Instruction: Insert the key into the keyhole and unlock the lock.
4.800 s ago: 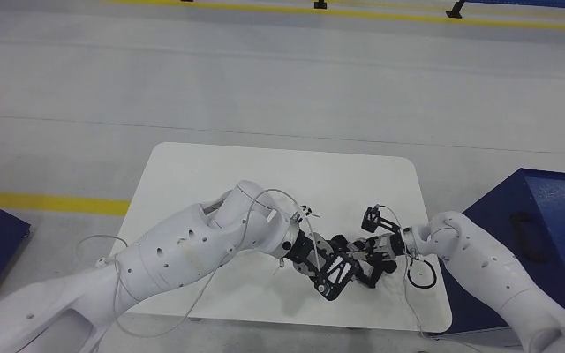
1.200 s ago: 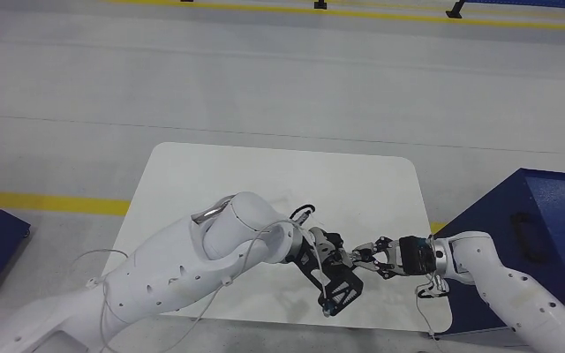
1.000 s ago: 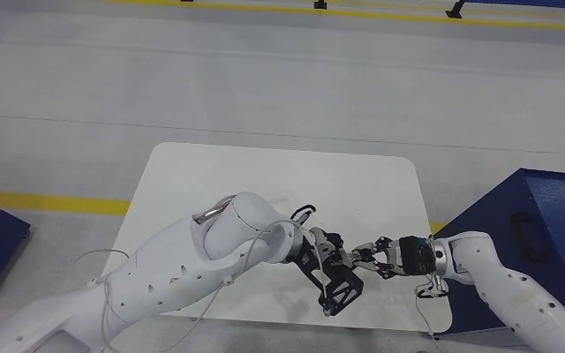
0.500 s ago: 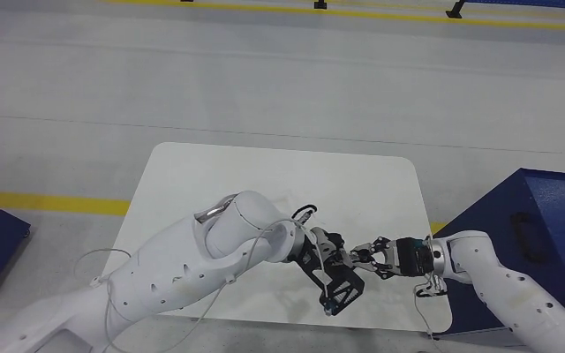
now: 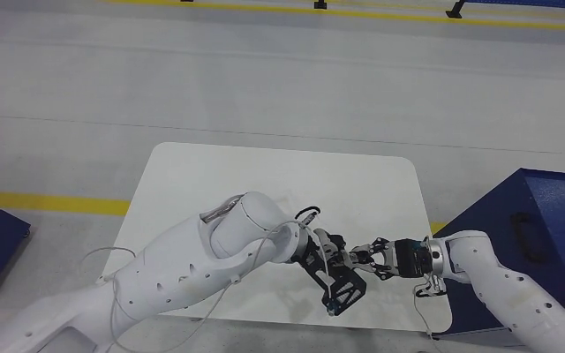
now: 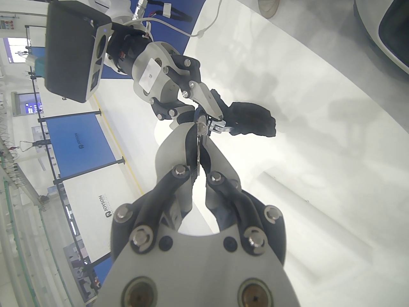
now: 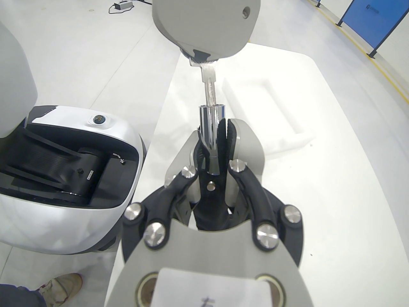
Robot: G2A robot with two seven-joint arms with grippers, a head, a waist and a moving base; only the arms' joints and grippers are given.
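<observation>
My left gripper (image 6: pixel 198 143) is shut on the head of a silver key (image 7: pixel 209 84), held above the table's front right part. The key blade points at a chrome lock cylinder (image 7: pixel 209 129), and its tip is at the keyhole in the cylinder's end, with most of the blade still outside. My right gripper (image 7: pixel 213 129) is shut on the lock and faces the left gripper (image 7: pixel 203 57) head-on. In the top view the left gripper (image 5: pixel 340 263) and right gripper (image 5: pixel 366 259) meet tip to tip, with the key (image 5: pixel 351 259) between them. The right gripper (image 6: pixel 207 119) holds the lock (image 6: pixel 202 126).
The white table (image 5: pixel 265 176) lies below both grippers. A white foam tray (image 7: pixel 265 110) rests on it off to the side of the key and lock. A blue cabinet (image 5: pixel 530 212) stands off the table's right edge.
Since the earliest frame the right arm has lifted and turned its gripper to face the left one. Over the last second the two grippers have crept slightly closer together.
</observation>
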